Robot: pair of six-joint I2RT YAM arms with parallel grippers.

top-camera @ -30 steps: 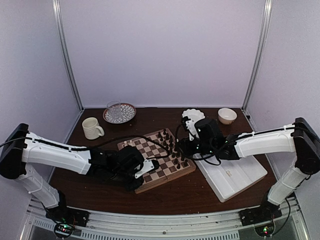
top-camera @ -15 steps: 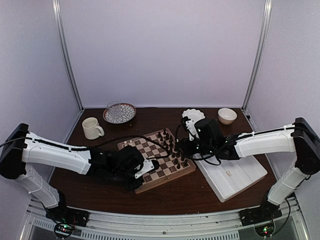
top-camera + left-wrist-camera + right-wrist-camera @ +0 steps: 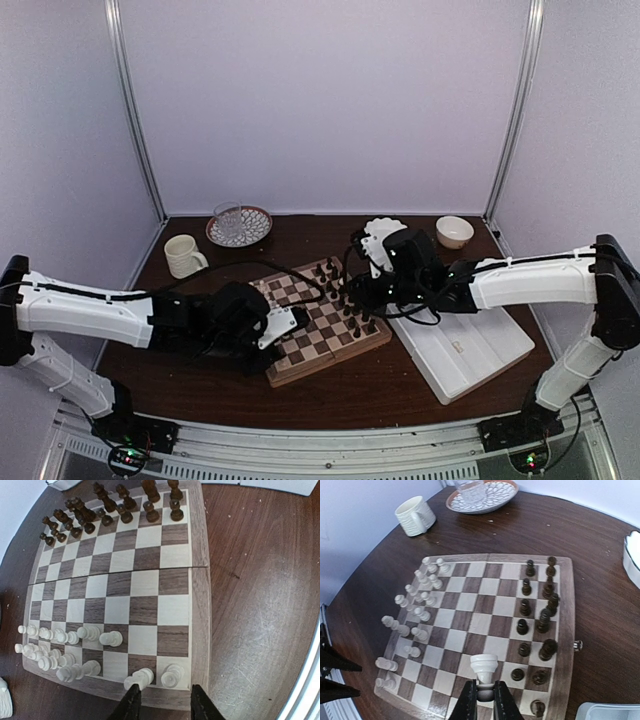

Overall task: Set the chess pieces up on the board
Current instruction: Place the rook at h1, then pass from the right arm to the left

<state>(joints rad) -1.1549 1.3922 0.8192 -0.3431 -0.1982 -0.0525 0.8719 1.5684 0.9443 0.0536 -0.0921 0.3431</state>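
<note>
Chess piece (image 3: 484,666) — upright inside right claw (image 3: 484,689)

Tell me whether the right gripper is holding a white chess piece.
Yes, the right gripper is clamped on the narrow end of a cream-white piece, as the right wrist view shows.

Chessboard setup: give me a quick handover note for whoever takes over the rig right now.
Left gripper: open, empty, at the board's white-side edge.
Right gripper: shut on one cream-white piece, over the dark-side half of the board.
Done: dark pieces stand in two rows at their end; most cream-white pieces stand in two rows at the other end.
Left: the white rows show empty squares toward one corner. Place the held piece, then fill any remaining gaps.
</note>
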